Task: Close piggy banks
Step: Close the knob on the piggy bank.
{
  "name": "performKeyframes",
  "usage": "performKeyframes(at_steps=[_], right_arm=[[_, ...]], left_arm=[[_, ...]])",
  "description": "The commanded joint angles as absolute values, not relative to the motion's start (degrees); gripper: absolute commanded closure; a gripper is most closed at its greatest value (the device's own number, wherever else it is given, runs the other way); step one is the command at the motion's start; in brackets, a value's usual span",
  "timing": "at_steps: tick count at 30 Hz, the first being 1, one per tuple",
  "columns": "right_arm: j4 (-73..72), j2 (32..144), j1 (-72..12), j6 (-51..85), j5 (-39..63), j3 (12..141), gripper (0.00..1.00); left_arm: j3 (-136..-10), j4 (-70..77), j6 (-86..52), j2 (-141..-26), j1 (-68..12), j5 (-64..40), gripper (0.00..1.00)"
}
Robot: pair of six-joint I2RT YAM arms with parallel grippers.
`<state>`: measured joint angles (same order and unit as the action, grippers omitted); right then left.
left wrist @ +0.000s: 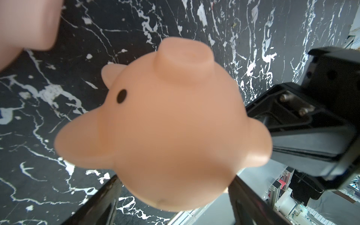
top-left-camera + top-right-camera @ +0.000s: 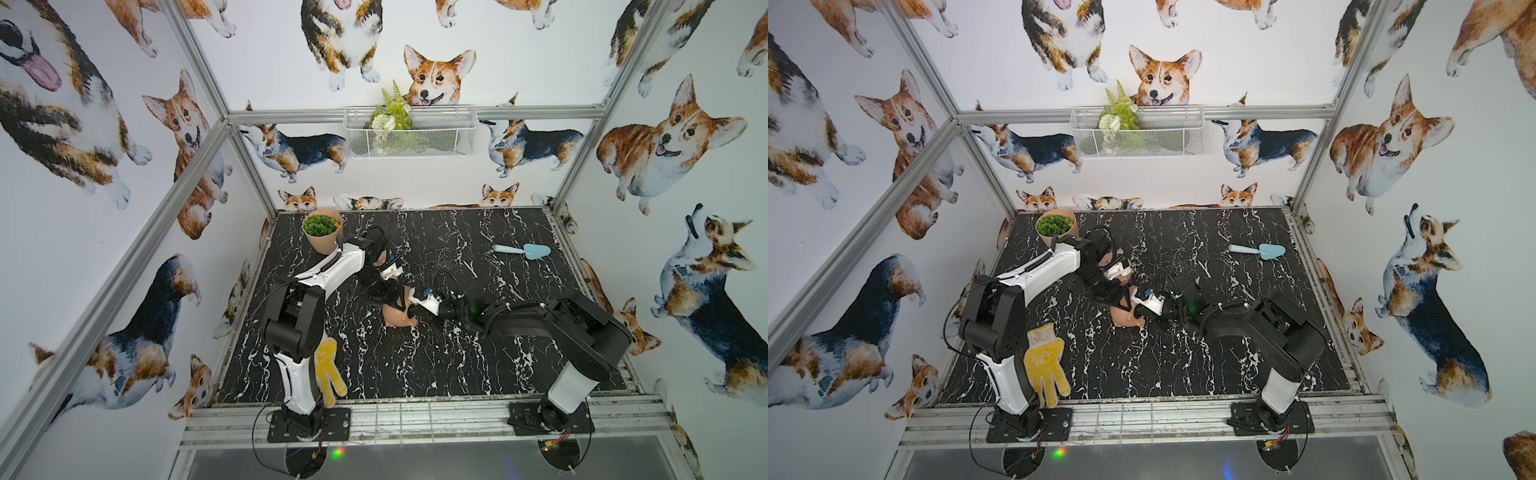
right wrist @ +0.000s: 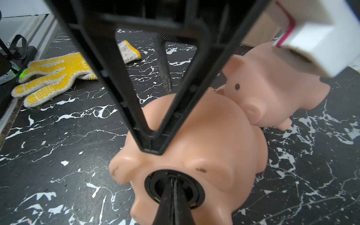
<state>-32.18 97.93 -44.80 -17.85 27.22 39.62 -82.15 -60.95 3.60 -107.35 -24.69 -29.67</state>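
Pressed-together tips of the right gripper (image 3: 173, 206) sit in the round black belly plug (image 3: 153, 183) of the tan-pink pig-shaped plastic bank (image 3: 214, 136) near the black marbled counter's (image 3: 58, 136) middle, left gripper (image 3: 153, 148) seemingly pinching it across belly and back; seating the plug next calls for a firm, square push.

Bright, flat light all round, only soft shadows

Both top views stretch mildly toward the edges. Left wrist view: tan piggy bank (image 1: 171, 132) sits too close and goes soft, table (image 1: 48, 120) behind is sharper. Right wrist view blurs whatever's nearest the lens, glove (image 3: 54, 78) farther back looks crisp.
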Motion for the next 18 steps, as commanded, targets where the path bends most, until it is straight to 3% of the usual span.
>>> performKeyframes(at_steps=[1,18], right_arm=[[-34.5,99.0,-44.9,-16.4,28.6,39.8,1.0],[-31.2,100.5,-44.8,-13.1,35.9,42.0,1.0]], left_arm=[[-82.0,-60.8,4.5,-107.8,-25.1,-32.3,0.14],[-83.2,-61.0,5.6,-108.5,-26.0,-30.3,0.14]])
